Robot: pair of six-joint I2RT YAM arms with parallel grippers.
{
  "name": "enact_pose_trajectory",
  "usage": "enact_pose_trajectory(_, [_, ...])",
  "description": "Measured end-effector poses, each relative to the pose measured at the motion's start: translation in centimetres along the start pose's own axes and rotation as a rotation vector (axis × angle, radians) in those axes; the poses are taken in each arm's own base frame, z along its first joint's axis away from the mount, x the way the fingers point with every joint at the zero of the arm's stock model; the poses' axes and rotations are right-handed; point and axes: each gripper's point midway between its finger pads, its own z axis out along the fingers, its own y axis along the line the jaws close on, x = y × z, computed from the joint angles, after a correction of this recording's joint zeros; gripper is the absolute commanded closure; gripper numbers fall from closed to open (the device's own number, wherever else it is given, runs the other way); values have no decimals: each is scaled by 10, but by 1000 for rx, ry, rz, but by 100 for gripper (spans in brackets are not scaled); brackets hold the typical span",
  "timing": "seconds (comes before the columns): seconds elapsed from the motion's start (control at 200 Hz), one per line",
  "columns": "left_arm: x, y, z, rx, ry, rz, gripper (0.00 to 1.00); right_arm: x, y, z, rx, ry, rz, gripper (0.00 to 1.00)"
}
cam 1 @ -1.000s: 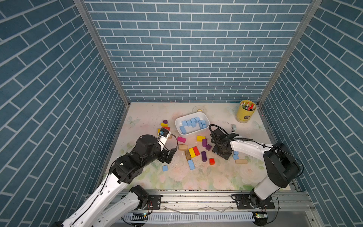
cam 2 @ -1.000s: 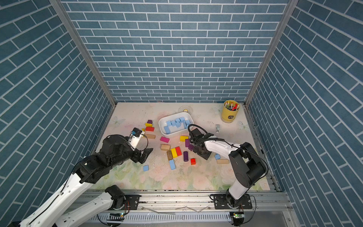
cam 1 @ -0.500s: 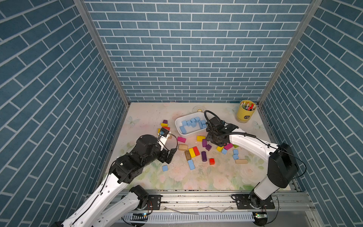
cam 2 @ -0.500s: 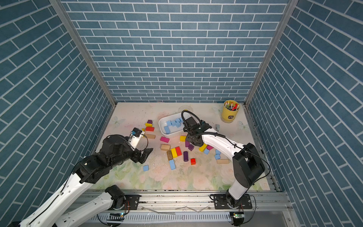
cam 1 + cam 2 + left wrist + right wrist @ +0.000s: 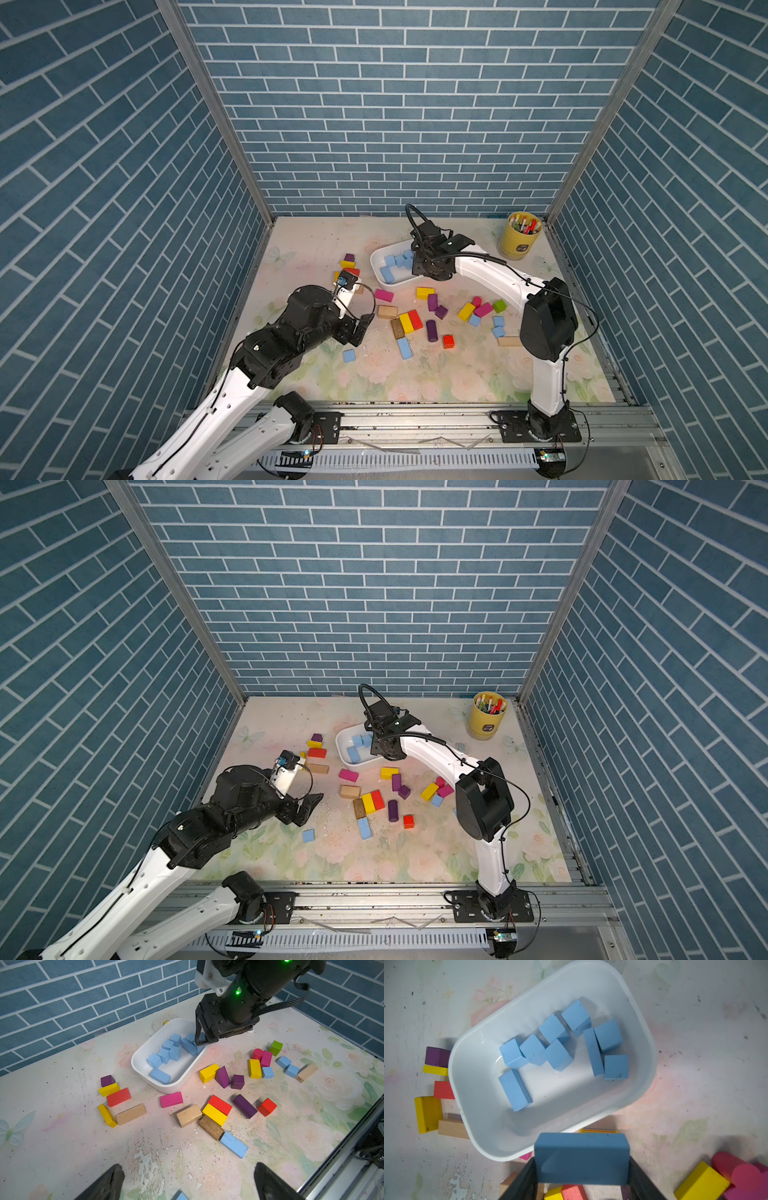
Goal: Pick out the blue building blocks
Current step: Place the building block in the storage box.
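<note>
The drop-off is in hand: the right jaws, clamped on a blue brick (image 5: pixel 581 1157), hang over the edge of the white tub (image 5: pixel 166 1088), which holds several blue blocks (image 5: pixel 554 1032), so they should next move inward and open, while the left jaws gape empty above the tabletop (image 5: pixel 62 1147), where loose blue blocks (image 5: pixel 233 1145) wait.

1. Setting: robot test cell, lab-type (not a home).
2. Enclosure: blue brick-print wall panels (image 5: pixel 395 124) on three sides, joined by aluminium corner posts (image 5: pixel 216 112).
3. Fixture: aluminium rail (image 5: pixel 415 419) along the front edge, two white-and-black robot arms (image 5: pixel 544 374) mounted on it; slotted cable duct (image 5: pixel 415 459) below.
4. Props: floral table cover (image 5: pixel 415 382); blue building blocks (image 5: pixel 174 1053) in a white tub (image 5: pixel 170 1086); yellow can of markers (image 5: pixel 519 243).
</note>
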Motion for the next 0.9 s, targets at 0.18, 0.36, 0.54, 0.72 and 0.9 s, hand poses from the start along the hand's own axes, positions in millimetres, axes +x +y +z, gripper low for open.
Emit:
enact_pose_trajectory(0.18, [0,0,0,0,1,0,1,-12,17,21,-3,14,-91,54])
enact_pose_trajectory(0.36, [0,0,0,0,1,1,1,-12,29,47,-9,58,-143,54])
enact_pose_trajectory(0.54, [0,0,0,0,0,1,1,0,33,69,-13,121,-165,52])
enact_pose_trajectory(0.72, [0,0,0,0,1,1,1,11,32,80,-8,164,-175,45])
enact_pose_trajectory(0.9, [0,0,0,0,1,1,1,11,34,84,-8,167,-178,33])
